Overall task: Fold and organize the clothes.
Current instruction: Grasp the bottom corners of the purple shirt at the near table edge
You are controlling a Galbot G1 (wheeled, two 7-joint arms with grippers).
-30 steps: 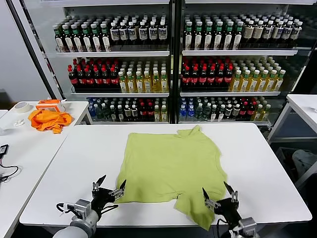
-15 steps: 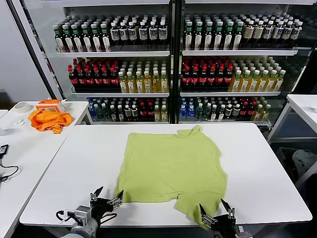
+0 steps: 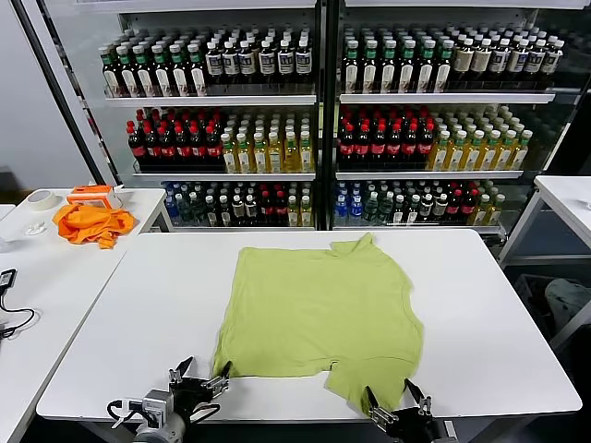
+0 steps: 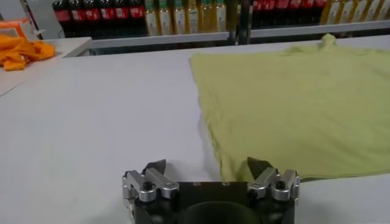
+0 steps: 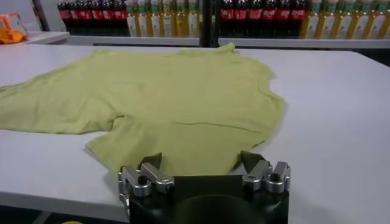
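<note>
Lime T-shirt (image 3: 319, 318) spread flat, mid-table.

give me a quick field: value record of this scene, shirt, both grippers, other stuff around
shirt: lime T-shirt spread flat on the white table, plain side up
left gripper: open, at the near table edge by the shirt's near left corner, holding nothing
right gripper: open, at the near edge by the shirt's near right part, holding nothing
side table: orange garment and tape roll
background: shelves of bottles
</note>
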